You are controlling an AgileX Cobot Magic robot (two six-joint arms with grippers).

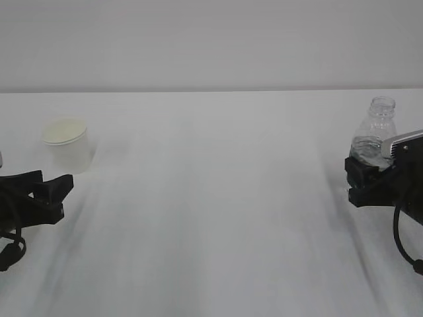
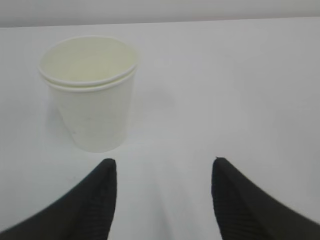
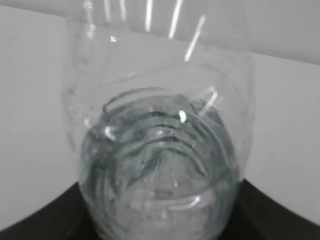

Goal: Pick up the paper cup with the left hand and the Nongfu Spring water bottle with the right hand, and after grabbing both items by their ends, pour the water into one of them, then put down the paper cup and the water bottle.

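Observation:
The paper cup [image 1: 66,146] stands upright at the left of the white table; in the left wrist view the paper cup [image 2: 92,100] is ahead and left of the fingertips. My left gripper [image 1: 56,185] [image 2: 164,162] is open, low, just short of the cup and touching nothing. The clear, capless Nongfu Spring water bottle [image 1: 378,129] stands at the right. My right gripper [image 1: 362,179] [image 3: 160,222] is closed round its lower body, and the bottle [image 3: 160,150] fills the space between the black fingers. Water [image 3: 160,200] shows in its lower part.
The white table [image 1: 218,218] runs between the two arms, with a plain pale wall behind it. The table's far edge lies just beyond the cup and the bottle.

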